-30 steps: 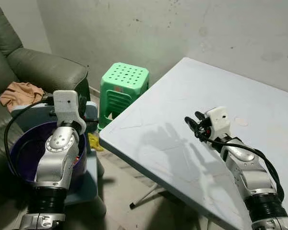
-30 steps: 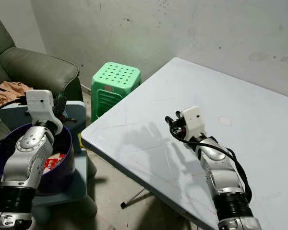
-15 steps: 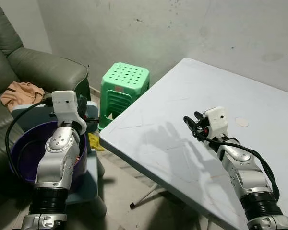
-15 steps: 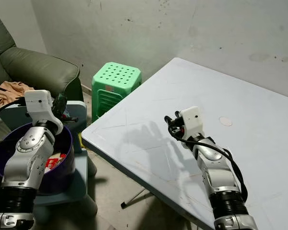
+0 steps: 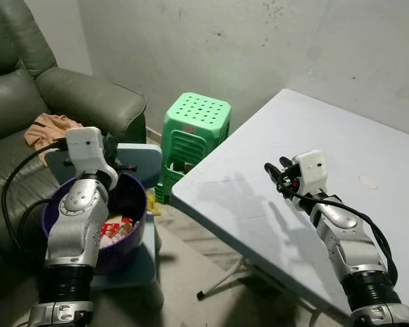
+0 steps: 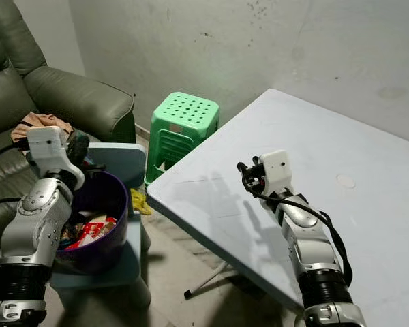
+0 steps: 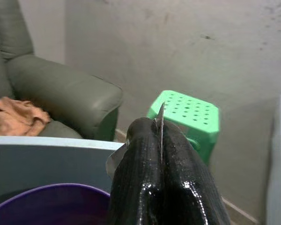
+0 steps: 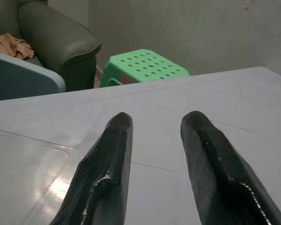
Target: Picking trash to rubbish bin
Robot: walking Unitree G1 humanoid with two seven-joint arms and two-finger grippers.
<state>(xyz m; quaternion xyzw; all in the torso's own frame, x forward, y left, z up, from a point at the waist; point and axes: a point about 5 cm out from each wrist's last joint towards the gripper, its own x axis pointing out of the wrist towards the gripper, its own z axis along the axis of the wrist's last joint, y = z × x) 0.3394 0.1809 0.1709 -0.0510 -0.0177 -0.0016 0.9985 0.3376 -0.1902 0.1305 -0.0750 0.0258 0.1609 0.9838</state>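
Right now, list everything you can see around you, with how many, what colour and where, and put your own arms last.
rubbish bin: one, purple, on a pale blue stool beside the sofa, wrappers inside.
pale blue stool: one, under and behind the bin.
green stool: one, against the wall between sofa and table.
table: one, white, on your right.
sofa: one, grey-green, on your left.
cloth: one, tan, on the sofa seat.
yellow scrap: one, on the floor by the bin.
left gripper: shut on a thin scrap, above the bin.
right gripper: open, above the table.
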